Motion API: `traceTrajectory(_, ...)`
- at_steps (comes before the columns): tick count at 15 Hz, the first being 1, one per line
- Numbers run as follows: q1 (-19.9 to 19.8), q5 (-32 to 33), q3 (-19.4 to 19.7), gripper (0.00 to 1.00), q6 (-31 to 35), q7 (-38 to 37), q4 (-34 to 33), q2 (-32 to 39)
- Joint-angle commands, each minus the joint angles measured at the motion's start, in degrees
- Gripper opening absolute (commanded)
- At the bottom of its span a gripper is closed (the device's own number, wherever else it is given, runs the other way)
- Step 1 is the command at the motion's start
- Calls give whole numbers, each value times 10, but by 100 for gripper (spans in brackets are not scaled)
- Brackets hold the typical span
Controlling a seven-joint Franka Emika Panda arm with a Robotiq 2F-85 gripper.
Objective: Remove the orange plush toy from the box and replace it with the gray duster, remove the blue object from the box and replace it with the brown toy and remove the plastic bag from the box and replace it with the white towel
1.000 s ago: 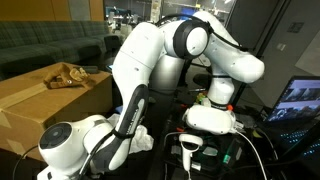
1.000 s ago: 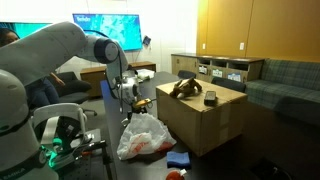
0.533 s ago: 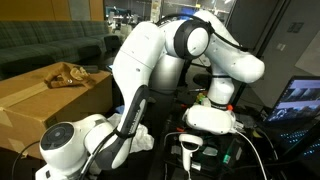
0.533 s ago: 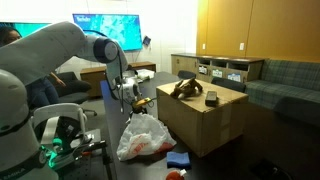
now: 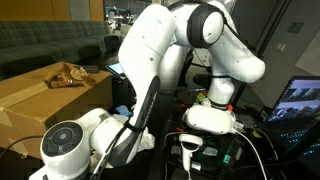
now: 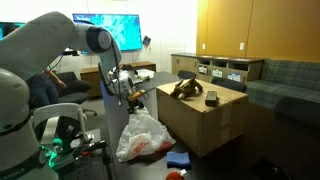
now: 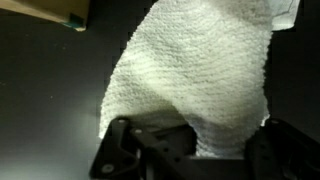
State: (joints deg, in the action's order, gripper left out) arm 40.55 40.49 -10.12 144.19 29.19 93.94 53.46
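The tool [image 7: 197,150] has just closed: its jaws, wide open a second ago, now pinch a fold of the white towel [image 7: 200,80]. The towel spreads away from the jaws over a dark surface [image 7: 45,100]. Whether it has left that surface cannot be told. In both exterior views the arm's [image 5: 165,40] upper links have risen over the same second.

This looks like the start of the last swap. In an exterior view the plastic bag [image 6: 145,135] already lies outside the box [image 6: 205,120], against its near side. The blue object [image 6: 178,158] sits just beside the bag. The brown toy [image 6: 185,88] rests on the box top near the edge facing the tool [image 6: 128,90].

The tool stands well apart from the box, with the bag low in front of the tool. Bare cardboard beyond the toy seems to offer room for the towel. The carry probably needs height to pass over the box's edge and the toy.
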Motion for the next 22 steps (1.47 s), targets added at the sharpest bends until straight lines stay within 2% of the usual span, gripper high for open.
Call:
traceTrajectory(1, 19, 46, -1, 0, -27, -35, 57, -82)
traceTrajectory(4, 23, 64, -10, 0, -47, -62, 76, -133)
traceTrajectory(9, 19, 52, -15, 0, -84, -154, 89, -230)
traceTrajectory(16, -31, -29, -24, 0, -192, -217, 4, -299)
traceTrajectory(22, -78, -61, -12, 0, -215, -281, -104, -275)
